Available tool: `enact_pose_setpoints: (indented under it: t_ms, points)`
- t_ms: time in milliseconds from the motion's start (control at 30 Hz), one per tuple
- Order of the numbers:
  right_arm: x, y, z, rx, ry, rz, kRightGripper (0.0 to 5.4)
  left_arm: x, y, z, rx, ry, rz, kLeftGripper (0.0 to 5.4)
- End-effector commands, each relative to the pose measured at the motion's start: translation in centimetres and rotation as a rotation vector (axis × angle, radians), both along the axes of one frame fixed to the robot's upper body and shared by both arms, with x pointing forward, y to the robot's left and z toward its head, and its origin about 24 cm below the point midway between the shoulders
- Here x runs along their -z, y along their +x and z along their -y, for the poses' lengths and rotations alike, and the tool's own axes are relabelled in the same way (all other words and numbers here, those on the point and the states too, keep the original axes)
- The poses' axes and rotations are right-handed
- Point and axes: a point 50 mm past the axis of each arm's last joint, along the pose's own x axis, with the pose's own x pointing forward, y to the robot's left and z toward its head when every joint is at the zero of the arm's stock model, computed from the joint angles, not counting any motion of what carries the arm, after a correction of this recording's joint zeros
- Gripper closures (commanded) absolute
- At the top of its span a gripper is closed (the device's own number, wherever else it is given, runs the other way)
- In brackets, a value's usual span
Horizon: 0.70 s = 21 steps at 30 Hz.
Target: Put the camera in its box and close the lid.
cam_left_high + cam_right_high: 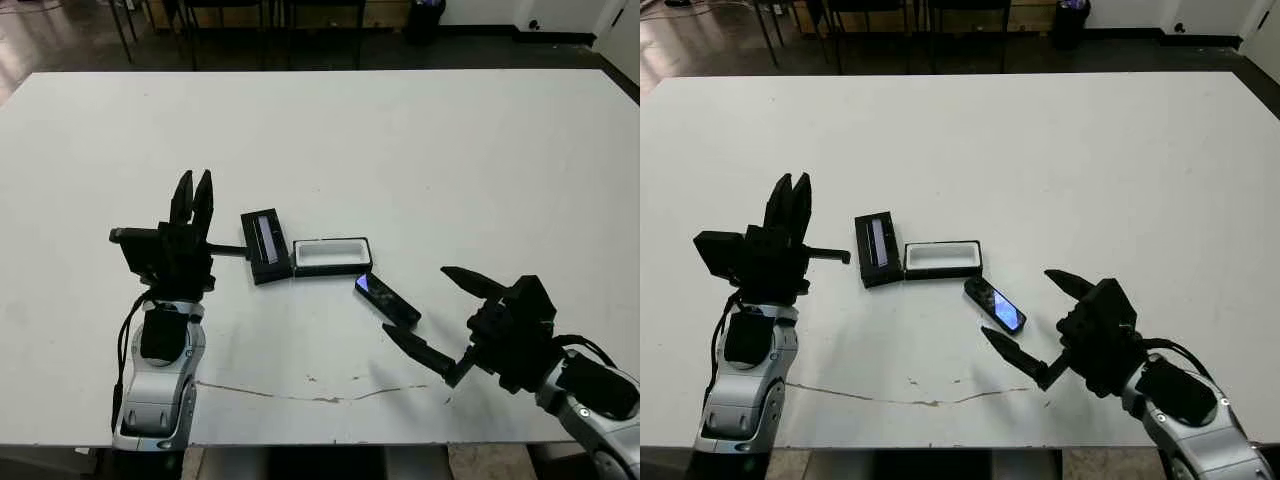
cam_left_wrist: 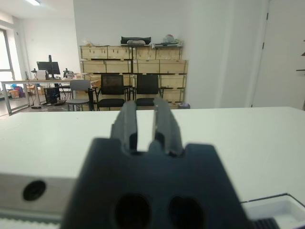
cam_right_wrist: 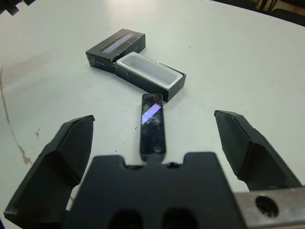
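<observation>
The camera (image 1: 387, 298), a slim black bar with a blue-purple patch, lies flat on the white table just in front of the box's right end. The box (image 1: 330, 256) is open, its white lining showing. The lid (image 1: 265, 243), black with a grey strip, lies against the box's left end. My right gripper (image 1: 415, 301) is open wide, low over the table, with its fingers on either side of the camera's near end (image 3: 152, 125) and not touching it. My left gripper (image 1: 193, 192) stands left of the lid, pointing away over the table, fingers close together and holding nothing.
A thin dark scratch (image 1: 300, 392) runs along the table near its front edge. Chairs (image 2: 112, 90) and shelves stand beyond the far edge. Bare white table (image 1: 450, 150) stretches behind and to the right of the box.
</observation>
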Motion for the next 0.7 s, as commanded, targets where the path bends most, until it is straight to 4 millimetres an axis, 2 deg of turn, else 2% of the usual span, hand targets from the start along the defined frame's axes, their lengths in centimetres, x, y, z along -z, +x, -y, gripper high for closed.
enact_pose_setpoints:
  t_ms: [33, 700]
  points:
    - [0.9, 0.1, 0.0, 0.023, -0.005, -0.020, 0.01, 0.5, 0.1, -0.3, -0.003, 0.008, -0.029, 5.40]
    - [3.6, -0.5, -0.8, 0.080, 0.001, -0.138, 0.10, 0.6, -0.3, -0.5, -0.014, 0.014, -0.039, 5.40]
